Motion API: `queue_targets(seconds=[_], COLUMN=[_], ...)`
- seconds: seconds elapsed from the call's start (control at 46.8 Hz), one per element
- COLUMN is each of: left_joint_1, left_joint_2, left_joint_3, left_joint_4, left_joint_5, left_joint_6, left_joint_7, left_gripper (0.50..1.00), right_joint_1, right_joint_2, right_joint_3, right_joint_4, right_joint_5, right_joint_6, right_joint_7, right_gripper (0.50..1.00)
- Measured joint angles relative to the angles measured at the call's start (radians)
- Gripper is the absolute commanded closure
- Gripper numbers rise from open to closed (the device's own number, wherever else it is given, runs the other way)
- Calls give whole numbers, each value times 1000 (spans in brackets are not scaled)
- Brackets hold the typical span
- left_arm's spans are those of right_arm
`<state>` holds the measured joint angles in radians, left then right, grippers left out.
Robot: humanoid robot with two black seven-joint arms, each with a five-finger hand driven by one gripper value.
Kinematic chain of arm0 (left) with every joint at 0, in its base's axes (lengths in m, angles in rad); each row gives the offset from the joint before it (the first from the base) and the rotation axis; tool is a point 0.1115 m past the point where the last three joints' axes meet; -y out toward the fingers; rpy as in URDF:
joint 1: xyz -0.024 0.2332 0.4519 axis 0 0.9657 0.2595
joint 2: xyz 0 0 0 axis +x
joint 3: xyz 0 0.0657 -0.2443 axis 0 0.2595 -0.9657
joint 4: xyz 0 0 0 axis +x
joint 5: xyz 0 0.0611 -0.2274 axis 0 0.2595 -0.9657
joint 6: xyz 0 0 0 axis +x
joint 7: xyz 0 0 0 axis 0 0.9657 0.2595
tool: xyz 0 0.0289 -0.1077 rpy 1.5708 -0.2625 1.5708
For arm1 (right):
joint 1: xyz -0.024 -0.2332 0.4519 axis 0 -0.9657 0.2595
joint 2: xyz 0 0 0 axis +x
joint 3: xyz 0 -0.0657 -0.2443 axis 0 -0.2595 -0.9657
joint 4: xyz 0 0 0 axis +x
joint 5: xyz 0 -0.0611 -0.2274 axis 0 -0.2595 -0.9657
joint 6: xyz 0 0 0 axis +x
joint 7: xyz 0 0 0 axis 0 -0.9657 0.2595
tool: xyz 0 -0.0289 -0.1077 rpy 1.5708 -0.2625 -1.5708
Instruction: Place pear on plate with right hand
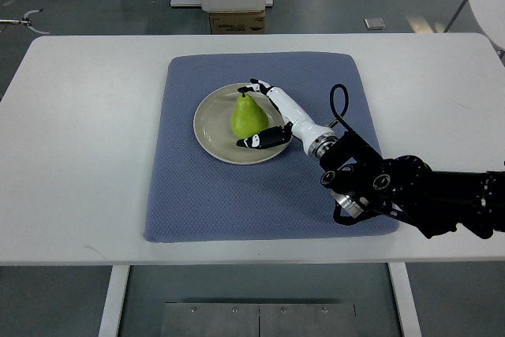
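Right robot hand [264, 112] cups the pear [248, 116], fingers one side, thumb the other; it stands on the plate [209, 128] just left of the palm. We judge it firm, light, smooth-skinned and bruisable: hold the wide belly, gently.

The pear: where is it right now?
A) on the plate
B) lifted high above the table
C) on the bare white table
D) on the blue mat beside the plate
A: the pear stands upright on the plate, with the right hand around it.
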<state>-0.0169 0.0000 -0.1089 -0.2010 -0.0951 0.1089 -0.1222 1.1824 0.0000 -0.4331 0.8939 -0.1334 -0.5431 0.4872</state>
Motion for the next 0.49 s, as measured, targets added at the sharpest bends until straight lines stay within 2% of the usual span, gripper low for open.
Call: queue_targets(seconds=[0.299, 0.491], left_joint_1=[0, 0], left_joint_2=[0, 0], left_joint_3=[0, 0], left_joint_4=[0, 0], left_joint_5=[0, 0], left_joint_6=[0, 0], left_joint_7=[0, 0], left_gripper=[500, 500], right_joint_1=[30, 43], right_joint_2=[0, -9], right_joint_3=[15, 33], right_joint_4=[72, 81], right_joint_5=[0, 0], right_joint_6=[0, -6], right_joint_7=[30, 34], right_gripper=[500, 500])
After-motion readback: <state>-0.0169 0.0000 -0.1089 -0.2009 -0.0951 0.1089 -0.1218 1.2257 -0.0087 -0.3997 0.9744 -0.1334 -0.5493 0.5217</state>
